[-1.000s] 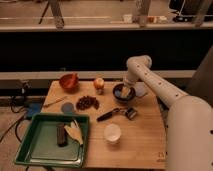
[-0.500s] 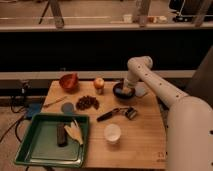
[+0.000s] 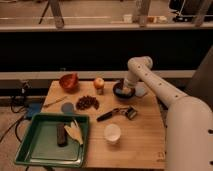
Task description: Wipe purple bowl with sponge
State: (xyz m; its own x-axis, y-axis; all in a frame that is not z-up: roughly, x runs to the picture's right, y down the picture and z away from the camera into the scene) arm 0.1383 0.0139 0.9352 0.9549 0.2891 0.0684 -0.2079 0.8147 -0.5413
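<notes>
The purple bowl [image 3: 121, 91] is a small, very dark round bowl at the back right of the wooden table [image 3: 140, 145]. My gripper [image 3: 124, 86] reaches straight down into its mouth from the white arm [image 3: 150, 80], which comes in from the right. It hides most of the bowl's inside. I cannot make out the sponge; it is hidden under the gripper or inside the bowl.
A pale grey-blue flat piece [image 3: 141, 92] lies right of the bowl. An orange-red bowl [image 3: 69, 81], a fruit [image 3: 99, 83], a dark pile [image 3: 87, 103], a black-handled tool [image 3: 118, 113] and a white cup [image 3: 112, 133] are nearby. A green tray [image 3: 30, 150] sits front left.
The gripper stays over the dark bowl and seems to have sunk slightly into it. Nothing else on the table has moved.
</notes>
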